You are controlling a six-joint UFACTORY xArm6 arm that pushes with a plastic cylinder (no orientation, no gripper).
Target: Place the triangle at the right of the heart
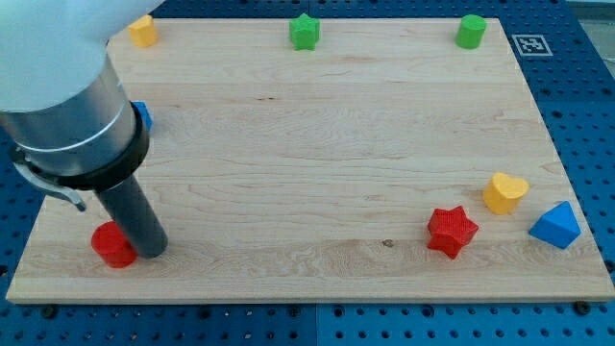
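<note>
The blue triangle (555, 226) lies near the board's right edge, just to the lower right of the yellow heart (504, 192), a small gap between them. My tip (149, 250) is at the far lower left of the board, touching or right beside the red round block (112, 244), far from the triangle and the heart.
A red star (452, 232) lies left of the heart. A yellow block (142, 31), a green star (305, 32) and a green block (470, 31) line the top edge. A blue block (143, 116) is partly hidden behind my arm. The wooden board (317, 144) ends just right of the triangle.
</note>
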